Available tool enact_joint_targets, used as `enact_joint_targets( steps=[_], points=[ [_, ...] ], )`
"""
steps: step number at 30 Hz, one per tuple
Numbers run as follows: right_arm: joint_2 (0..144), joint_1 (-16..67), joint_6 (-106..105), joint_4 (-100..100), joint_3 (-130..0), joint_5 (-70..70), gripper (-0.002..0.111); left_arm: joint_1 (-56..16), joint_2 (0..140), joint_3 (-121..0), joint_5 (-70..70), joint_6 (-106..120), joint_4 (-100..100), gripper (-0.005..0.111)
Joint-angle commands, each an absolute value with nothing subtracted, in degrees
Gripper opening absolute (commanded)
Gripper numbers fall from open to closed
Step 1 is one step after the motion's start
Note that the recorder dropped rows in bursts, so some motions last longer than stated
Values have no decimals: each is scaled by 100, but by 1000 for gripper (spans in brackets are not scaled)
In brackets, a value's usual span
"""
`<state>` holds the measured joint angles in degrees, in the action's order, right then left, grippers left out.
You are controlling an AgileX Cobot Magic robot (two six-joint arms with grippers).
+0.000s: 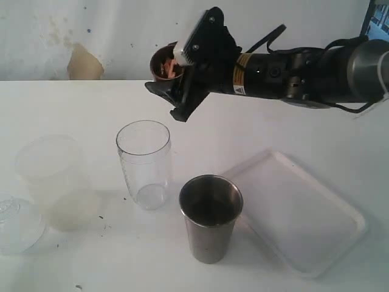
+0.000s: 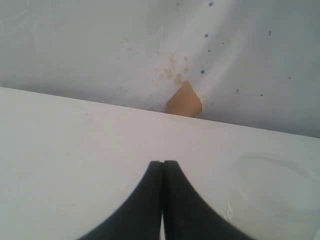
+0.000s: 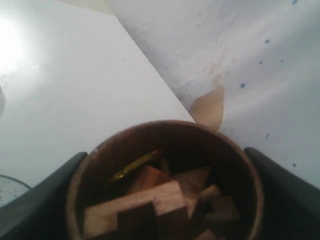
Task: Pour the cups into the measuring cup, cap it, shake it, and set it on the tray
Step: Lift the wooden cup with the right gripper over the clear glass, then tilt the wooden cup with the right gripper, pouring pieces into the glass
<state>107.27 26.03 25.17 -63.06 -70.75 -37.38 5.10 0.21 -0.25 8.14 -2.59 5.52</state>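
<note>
White tabletop met a stained wall. Right hand clamped the tilted wooden cup high, clear of the measuring cup; left hand was closed.

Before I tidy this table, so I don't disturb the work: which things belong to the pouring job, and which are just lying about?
Job: wooden cup, steel tumbler, frosted plastic cup, clear measuring cup, clear domed lid, white tray.
Lying about: nothing.

Narrow gap between measuring cup and steel tumbler, open table behind them
</note>
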Motion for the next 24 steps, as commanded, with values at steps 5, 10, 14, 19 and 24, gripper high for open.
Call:
enact_joint_targets(
  steps=[5, 10, 14, 19, 24],
  points=[
    [10594, 3029, 2245, -6273, -7200, -2879, 0, 532, 0, 0, 753, -266, 552, 0],
    [10594, 3029, 1258, -6273, -7200, -2918, 0, 532, 0, 0, 753, -266, 552, 0],
    [10594, 3029, 1261, -6366, -7200, -2977, 0, 532, 0, 0, 753, -266, 552, 0],
    [10585, 3029, 1261, -6875, -7200, -3148, 0, 532, 0, 0, 753, -266, 552, 0],
    [10585, 3029, 1233, -6875, -7200, -3219, 0, 532, 0, 0, 753, -266, 552, 0]
  ],
)
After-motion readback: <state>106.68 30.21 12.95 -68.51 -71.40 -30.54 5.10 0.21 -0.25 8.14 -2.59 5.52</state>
